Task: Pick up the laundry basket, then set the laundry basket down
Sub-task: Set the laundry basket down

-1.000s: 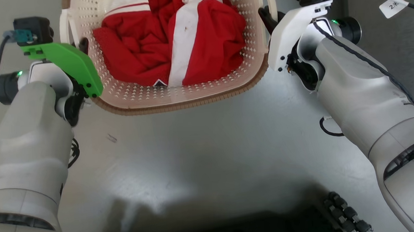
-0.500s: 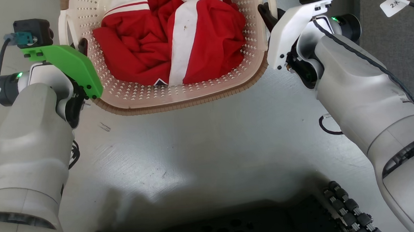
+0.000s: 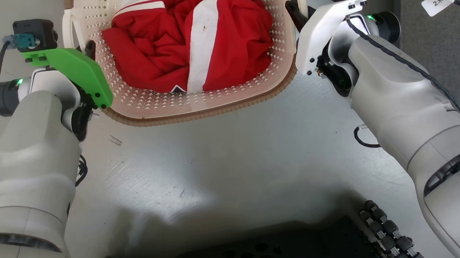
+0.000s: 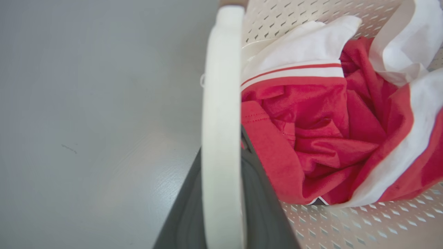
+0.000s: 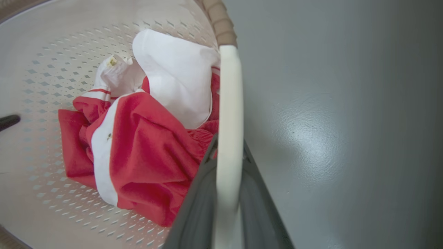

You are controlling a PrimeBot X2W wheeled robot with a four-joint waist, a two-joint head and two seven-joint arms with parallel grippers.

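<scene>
The laundry basket [image 3: 200, 114], cream with a brown rim, sits at the top middle of the head view between my two arms. Red and white clothes [image 3: 191, 42] lie inside it. My left gripper [image 3: 88, 50] is shut on the basket's left white loop handle [image 4: 221, 114], which runs between its dark fingers [image 4: 259, 197]. My right gripper [image 3: 295, 13] is shut on the right loop handle [image 5: 229, 124], flanked by its fingers [image 5: 197, 204]. I cannot tell whether the basket touches the floor.
Grey glossy floor [image 3: 224, 166] spreads under the basket and toward me. My black wheeled base [image 3: 243, 257] shows at the bottom edge. A dark grey surface [image 3: 443, 57] borders the floor on the right, and a black cable loop [image 3: 363, 140] lies by my right forearm.
The camera has shifted slightly, bringing a bit more of my base into view at the bottom. The basket and both grippers sit slightly higher in the picture, and both grips stay shut on the handles.
</scene>
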